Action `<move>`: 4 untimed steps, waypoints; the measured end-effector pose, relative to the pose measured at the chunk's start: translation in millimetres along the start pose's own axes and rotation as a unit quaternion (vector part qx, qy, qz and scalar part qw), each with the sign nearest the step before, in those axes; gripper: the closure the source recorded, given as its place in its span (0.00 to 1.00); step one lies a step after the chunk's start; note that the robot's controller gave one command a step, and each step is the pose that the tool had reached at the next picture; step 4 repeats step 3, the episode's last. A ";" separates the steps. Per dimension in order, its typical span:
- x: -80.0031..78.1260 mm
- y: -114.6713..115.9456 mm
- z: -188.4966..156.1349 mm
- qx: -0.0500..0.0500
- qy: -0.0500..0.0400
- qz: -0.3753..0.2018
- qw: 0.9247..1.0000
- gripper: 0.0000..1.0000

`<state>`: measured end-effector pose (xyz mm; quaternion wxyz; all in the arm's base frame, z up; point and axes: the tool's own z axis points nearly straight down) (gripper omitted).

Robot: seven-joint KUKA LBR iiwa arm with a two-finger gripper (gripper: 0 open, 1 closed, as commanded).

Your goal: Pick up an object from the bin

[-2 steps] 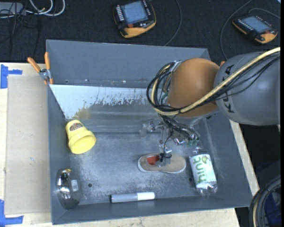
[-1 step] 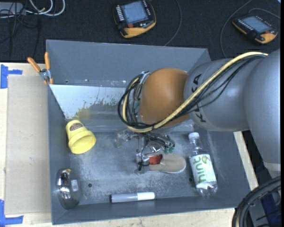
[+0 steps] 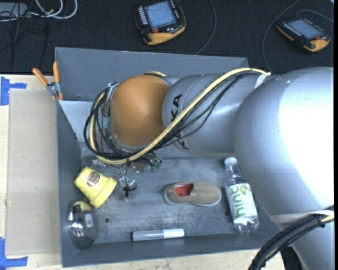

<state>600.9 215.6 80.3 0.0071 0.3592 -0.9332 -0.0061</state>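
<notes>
A shiny clear lump (image 3: 80, 225) is lying in the bin's (image 3: 208, 221) near-left corner, with a yellow cup (image 3: 94, 185) just behind it. The gripper (image 3: 127, 187) is hanging just beside the cup's right; I cannot tell whether it is parted or closed. A grey marker (image 3: 158, 234), a beige shoe (image 3: 192, 194) and a clear bottle (image 3: 240, 201) are lying further right.

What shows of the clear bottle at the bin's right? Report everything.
The bottle is clear plastic with a pale cap and a white label bearing green lettering. Capped and whole, it lies on its side on the bin floor, cap toward the far wall. A beige shoe lies left of it, apart. The silver arm overhangs its right side; contact cannot be told.
</notes>
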 end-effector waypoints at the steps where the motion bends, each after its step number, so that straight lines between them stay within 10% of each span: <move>1: 0.6 -1.4 -1.2 0.000 0.000 0.003 1.000 1.00; 3: -2.0 8.6 -180.7 0.003 -0.010 -0.019 1.000 1.00; 4: -2.0 8.6 -180.7 0.003 -0.010 -0.019 1.000 1.00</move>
